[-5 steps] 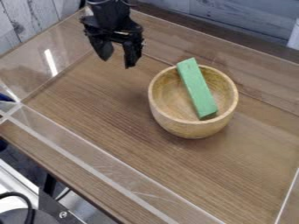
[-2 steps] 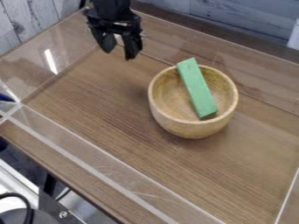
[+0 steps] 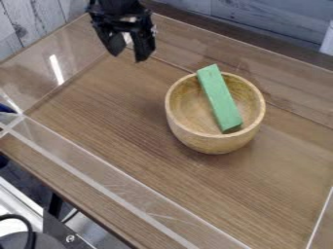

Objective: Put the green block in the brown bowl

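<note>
One black gripper (image 3: 130,44) hangs near the upper left of the wooden table (image 3: 117,136), fingers spread apart and pinching nothing, pointing down at bare wood. Well apart from it, to the right, sits the brown bowl (image 3: 196,131). Inside, the green block (image 3: 219,97) lies tilted, its upper end propped on the far rim.

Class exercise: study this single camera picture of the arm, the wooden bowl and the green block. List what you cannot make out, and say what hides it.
- Arm above the hand: cut off by the top edge of the camera view.
- Lower end of the green block: its underside and contact with the bowl floor are hidden by the brown bowl wall.
- Table front left corner: blurred by the clear wall's glare.
</note>
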Robot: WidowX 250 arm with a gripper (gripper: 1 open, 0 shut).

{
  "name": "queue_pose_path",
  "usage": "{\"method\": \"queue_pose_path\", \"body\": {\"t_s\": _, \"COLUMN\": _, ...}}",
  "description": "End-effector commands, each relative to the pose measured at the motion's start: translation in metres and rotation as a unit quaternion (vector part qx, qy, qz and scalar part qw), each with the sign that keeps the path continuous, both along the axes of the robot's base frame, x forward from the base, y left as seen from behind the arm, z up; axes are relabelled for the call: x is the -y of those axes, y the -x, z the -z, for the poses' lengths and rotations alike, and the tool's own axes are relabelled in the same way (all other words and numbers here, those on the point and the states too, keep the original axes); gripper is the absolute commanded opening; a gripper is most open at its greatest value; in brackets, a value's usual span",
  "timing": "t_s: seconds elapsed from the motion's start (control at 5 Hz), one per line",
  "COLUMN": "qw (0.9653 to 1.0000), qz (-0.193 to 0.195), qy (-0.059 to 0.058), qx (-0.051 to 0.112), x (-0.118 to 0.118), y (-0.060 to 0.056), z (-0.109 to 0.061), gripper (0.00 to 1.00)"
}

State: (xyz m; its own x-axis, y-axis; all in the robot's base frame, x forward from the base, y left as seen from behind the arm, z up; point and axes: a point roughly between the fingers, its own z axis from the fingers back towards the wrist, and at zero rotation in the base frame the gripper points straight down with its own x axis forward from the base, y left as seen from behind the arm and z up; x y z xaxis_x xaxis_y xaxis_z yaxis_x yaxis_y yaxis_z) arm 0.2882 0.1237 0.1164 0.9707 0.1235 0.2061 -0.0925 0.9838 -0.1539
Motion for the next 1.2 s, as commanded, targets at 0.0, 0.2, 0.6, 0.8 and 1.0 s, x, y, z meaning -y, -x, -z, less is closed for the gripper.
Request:
{"method": "queue_pose_path", "body": {"t_s": 0.0, "qw": 0.9976, "qz": -0.06, "qy": -0.032, "qx": 0.007, "x": -0.006, "y": -0.002, "z": -0.01, "gripper": 1.0}}
{"method": "queue_pose_path", "body": {"t_s": 0.2, "qw": 0.9955, "qz": -0.08, "qy": -0.046, "qx": -0.023, "x": 0.0, "y": -0.004, "z": 0.005, "gripper": 1.0}}
{"method": "queue_pose_path", "body": {"t_s": 0.6, "qw": 0.9988, "qz": 0.02, "qy": -0.044, "qx": -0.005, "x": 0.005, "y": -0.026, "z": 0.006, "gripper": 1.0}}
{"method": "queue_pose_path", "body": {"t_s": 0.8, "qw": 0.9994, "qz": 0.006, "qy": -0.035, "qx": 0.003, "x": 0.004, "y": -0.019, "z": -0.003, "gripper": 1.0}}
{"method": "queue_pose_path", "body": {"t_s": 1.0, "qw": 0.9995, "qz": -0.005, "qy": -0.031, "qx": 0.009, "x": 0.0, "y": -0.012, "z": -0.012, "gripper": 0.0}}
